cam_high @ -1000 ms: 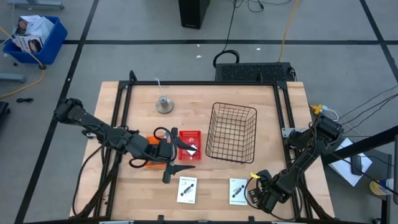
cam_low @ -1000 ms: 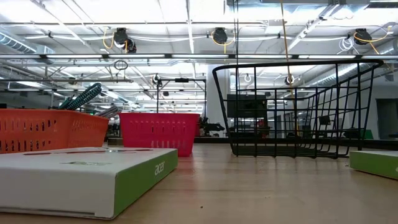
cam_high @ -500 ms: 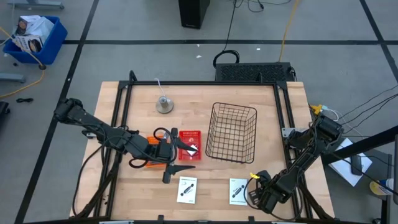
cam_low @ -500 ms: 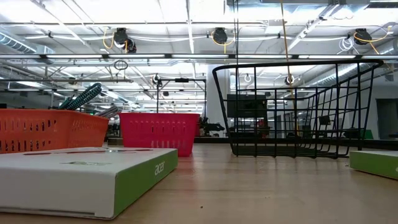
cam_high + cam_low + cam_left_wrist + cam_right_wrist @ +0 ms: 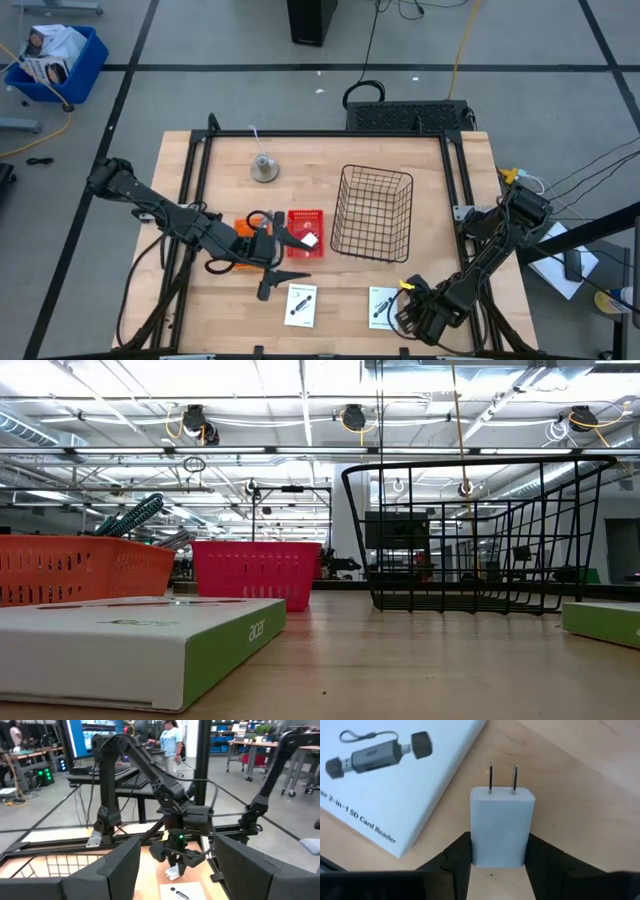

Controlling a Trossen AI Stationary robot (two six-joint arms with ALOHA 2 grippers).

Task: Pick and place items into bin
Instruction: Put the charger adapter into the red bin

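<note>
As seemingly gripped, plug block (image 5: 502,827) between right gripper (image 5: 497,854) fingers.

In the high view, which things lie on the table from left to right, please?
Orange basket → round grey bell-like object → red basket → black wire basket.

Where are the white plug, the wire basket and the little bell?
white plug (image 5: 502,827): right wrist view, middle of its body.
wire basket (image 5: 372,213): high view, its mesh floor.
bell (image 5: 264,168): high view, its round top.
</note>
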